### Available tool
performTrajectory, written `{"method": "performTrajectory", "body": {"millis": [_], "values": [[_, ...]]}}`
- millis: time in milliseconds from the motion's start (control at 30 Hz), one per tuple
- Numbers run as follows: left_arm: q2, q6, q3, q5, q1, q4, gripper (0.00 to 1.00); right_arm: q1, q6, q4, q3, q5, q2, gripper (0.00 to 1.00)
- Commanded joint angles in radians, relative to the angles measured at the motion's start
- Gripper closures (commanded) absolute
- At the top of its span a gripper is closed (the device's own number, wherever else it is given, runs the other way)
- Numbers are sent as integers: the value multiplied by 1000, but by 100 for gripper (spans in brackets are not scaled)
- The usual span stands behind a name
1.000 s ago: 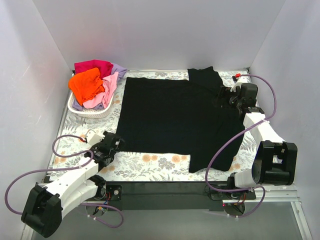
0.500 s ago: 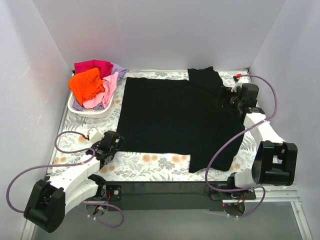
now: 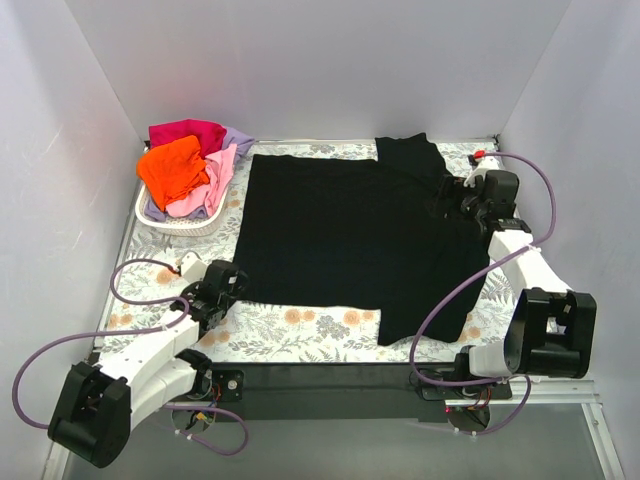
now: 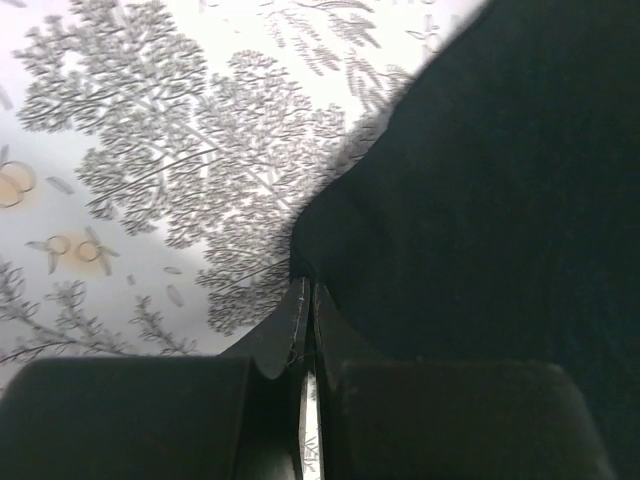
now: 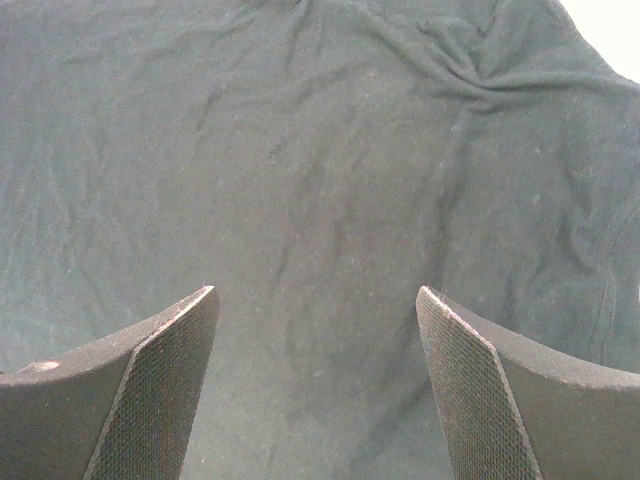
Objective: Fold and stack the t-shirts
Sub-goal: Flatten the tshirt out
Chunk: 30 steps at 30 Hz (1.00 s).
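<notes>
Top: black t-shirt lies flat mid-surface. Left claw is at its near-left corner, right claw over the far-right shoulder. Basket sits far-left, so keep the fold clear of it.
Left wrist: left claw clamped tight, hem corner looks pinched. Lift low.
Right wrist: right claw wide, empty, above the shirt. Grip before folding.

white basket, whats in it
Heaped: orange shirt on top, pink shirt beside it, magenta-red shirt and lavender shirt behind. The floor of the basket and anything lower are covered.
</notes>
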<state>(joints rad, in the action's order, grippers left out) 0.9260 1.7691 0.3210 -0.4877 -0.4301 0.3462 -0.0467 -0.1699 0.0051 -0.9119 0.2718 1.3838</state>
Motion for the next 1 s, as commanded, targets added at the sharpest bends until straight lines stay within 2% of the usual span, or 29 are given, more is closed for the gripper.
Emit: {"method": "performTrajectory", "body": {"millis": [0, 133, 267, 467, 533, 733, 967], "values": [[10, -75, 18, 31, 7, -108, 100, -5, -6, 32, 28, 0, -69, 27], [63, -164, 69, 49, 25, -222, 100, -5, -16, -4, 59, -100, -127, 28], [105, -247, 125, 130, 66, -286, 100, -5, -3, -137, 59, -175, -176, 28], [94, -312, 112, 161, 79, -335, 100, 1, 6, -244, 139, -314, -255, 29], [91, -326, 107, 152, 79, -342, 100, 7, -6, -252, 172, -313, -261, 29], [71, -341, 98, 138, 77, -339, 100, 19, -33, -260, 226, -279, -154, 25], [102, -350, 108, 107, 77, -337, 100, 21, -34, -211, 193, -256, 26, 25]]}}
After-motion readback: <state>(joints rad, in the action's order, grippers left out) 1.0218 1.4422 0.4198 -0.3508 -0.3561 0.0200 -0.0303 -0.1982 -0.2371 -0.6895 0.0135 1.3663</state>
